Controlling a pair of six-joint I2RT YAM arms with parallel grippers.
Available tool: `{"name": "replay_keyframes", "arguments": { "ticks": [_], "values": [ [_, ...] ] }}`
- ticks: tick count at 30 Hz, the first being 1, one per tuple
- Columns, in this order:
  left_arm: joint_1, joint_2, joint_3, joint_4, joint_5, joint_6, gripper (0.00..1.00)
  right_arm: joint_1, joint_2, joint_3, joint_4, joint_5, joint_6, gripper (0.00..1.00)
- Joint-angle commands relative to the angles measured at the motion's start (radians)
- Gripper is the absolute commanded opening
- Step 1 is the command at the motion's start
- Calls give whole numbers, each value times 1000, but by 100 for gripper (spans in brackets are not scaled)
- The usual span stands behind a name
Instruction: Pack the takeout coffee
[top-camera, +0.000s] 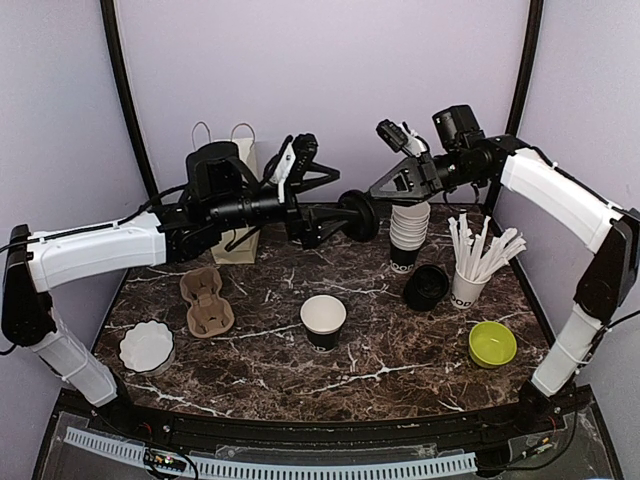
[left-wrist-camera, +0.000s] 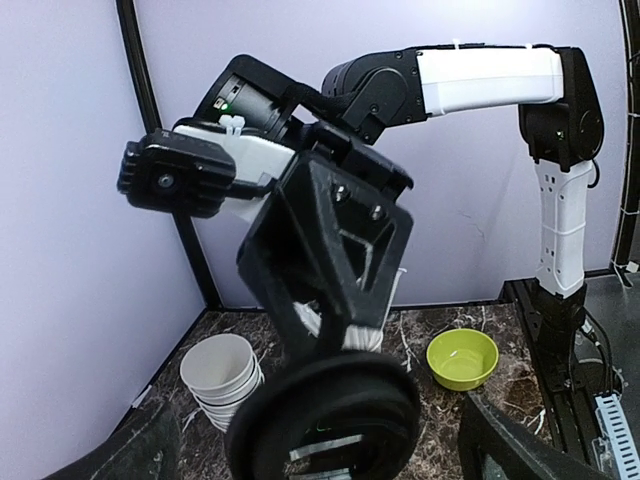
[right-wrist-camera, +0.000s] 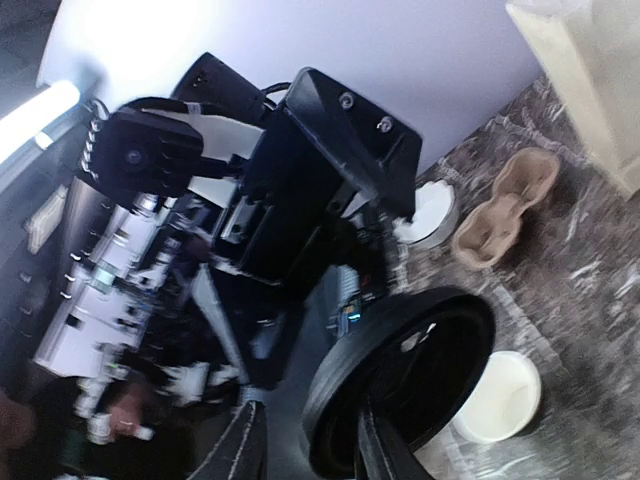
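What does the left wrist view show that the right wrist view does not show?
Only the left wrist view: the stack of paper cups, the green bowl and the right arm. Only the right wrist view: the cardboard cup carrier, the white fluted dish, the open paper cup and the paper bag. Both: the black lid in the air and the marble table.

A robot lab cell, dressed up as a coffee stand. Plain lilac walls (top-camera: 330, 80) and black frame poles (top-camera: 125, 100) box in a marble-look counter (top-camera: 270, 370). Two white-and-black arms, left (top-camera: 95, 250) and right (top-camera: 555, 190), are mounted at its near edge. On the counter are café props: stacked cups (top-camera: 409, 225), a cup of sticks (top-camera: 466, 288), a pulp carrier (top-camera: 205, 300) and a paper bag (top-camera: 240, 190).
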Motion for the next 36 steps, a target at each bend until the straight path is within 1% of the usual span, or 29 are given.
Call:
{"name": "replay_keyframes", "arguments": {
  "ticks": [1, 4, 9, 13, 15, 17, 18, 20, 23, 24, 27, 30, 32, 34, 36],
  "values": [
    [-18, 27, 65, 32, 41, 11, 99, 9, 13, 34, 16, 150, -401, 32],
    [-25, 53, 82, 21, 29, 25, 99, 11, 13, 38, 12, 148, -413, 37],
    [-28, 53, 70, 20, -12, 31, 99, 11, 15, 35, 10, 186, -416, 35],
    [-28, 3, 13, 8, -79, 51, 99, 9, 14, 43, -19, 257, -453, 36],
    [-28, -40, -9, -30, -112, 69, 99, 5, 8, 48, -48, 294, -487, 39],
    [-28, -71, -27, -82, -147, 81, 99, 3, -2, 41, -73, 363, -535, 42],
    [-29, -81, -37, -122, -178, 82, 99, 4, -7, 34, -85, 424, -560, 42],
    [-28, -106, -45, -189, -236, 79, 99, 5, -15, 25, -115, 497, -611, 43],
    [-26, -132, -40, -293, -311, 68, 99, 22, -29, 14, -171, 603, -699, 43],
    [-25, -137, -31, -335, -360, 54, 99, 33, -40, -2, -176, 645, -722, 43],
    [-9, -146, -18, -433, -414, 15, 98, 79, -76, -74, -176, 760, -798, 41],
    [12, -164, -23, -450, -460, -27, 98, 139, -93, -145, -191, 852, -897, 39],
    [25, -174, -29, -444, -482, -46, 98, 164, -92, -174, -210, 869, -962, 38],
    [34, -183, -35, -430, -491, -65, 98, 186, -83, -193, -214, 873, -998, 37],
    [41, -191, -39, -414, -495, -81, 98, 217, -67, -202, -206, 909, -1008, 37]
  ]
}}
